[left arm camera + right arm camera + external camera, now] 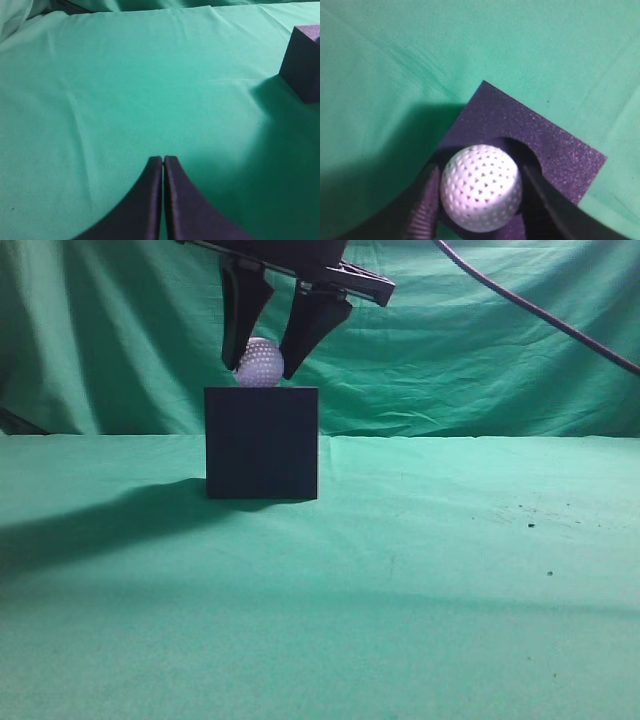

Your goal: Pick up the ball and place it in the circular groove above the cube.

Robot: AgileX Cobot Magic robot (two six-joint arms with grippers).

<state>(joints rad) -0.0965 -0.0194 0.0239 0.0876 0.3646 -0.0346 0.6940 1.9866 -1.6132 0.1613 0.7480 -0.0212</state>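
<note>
The white dimpled ball [260, 362] sits at the top face of the dark cube [262, 443], which stands on the green cloth. My right gripper [262, 368] reaches down from above with a finger on each side of the ball, shut on it. In the right wrist view the ball [481, 187] is between the fingers of the right gripper [480, 192], over the circular groove [525, 150] in the cube's top [555, 145]. My left gripper [163, 159] is shut and empty above the cloth, and the cube [304, 60] lies to its far right.
Green cloth [420, 580] covers the table and hangs as a backdrop. A black cable [540, 312] crosses the upper right. The arm's shadow falls on the cloth left of the cube. A few dark specks lie at the right.
</note>
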